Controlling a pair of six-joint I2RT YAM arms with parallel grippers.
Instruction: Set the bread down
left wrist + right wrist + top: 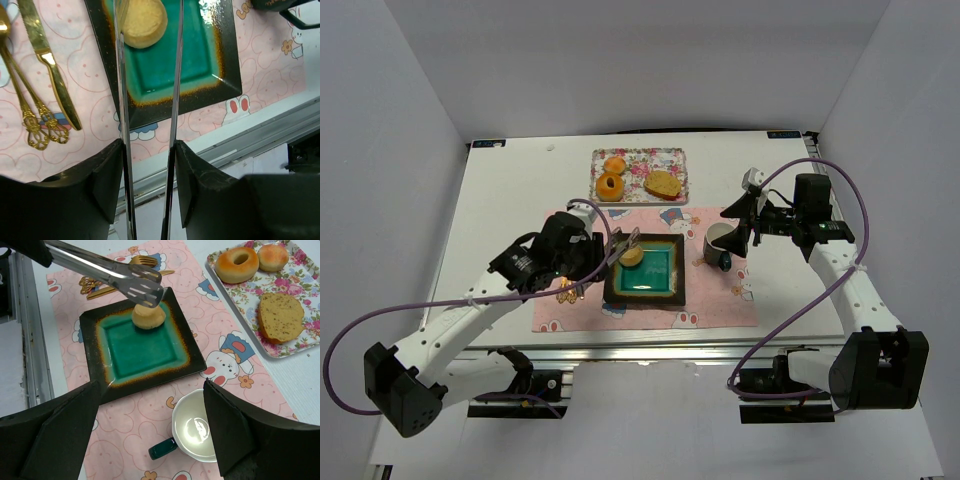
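- left fingers (107, 175) closed on tongs (107, 272); blades straddle bun (144, 22), far-left on teal plate (150, 382)
- right fingers (55, 435) wide, empty, beside cup (197, 427)
- toasted slice (281, 315) on floral tray (312, 287), far side of bench (520, 180)
- bread likely light, soft, crushable: nip sides gently

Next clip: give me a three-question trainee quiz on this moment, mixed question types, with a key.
1. True or false: the right gripper grips the cup.
2. The left gripper holds tongs at the small bun, which is on: A) the teal plate B) the placemat C) the cup.
3. Fill in: the toasted slice lies on the floral ____.
Key: 1 false; 2 A; 3 tray.
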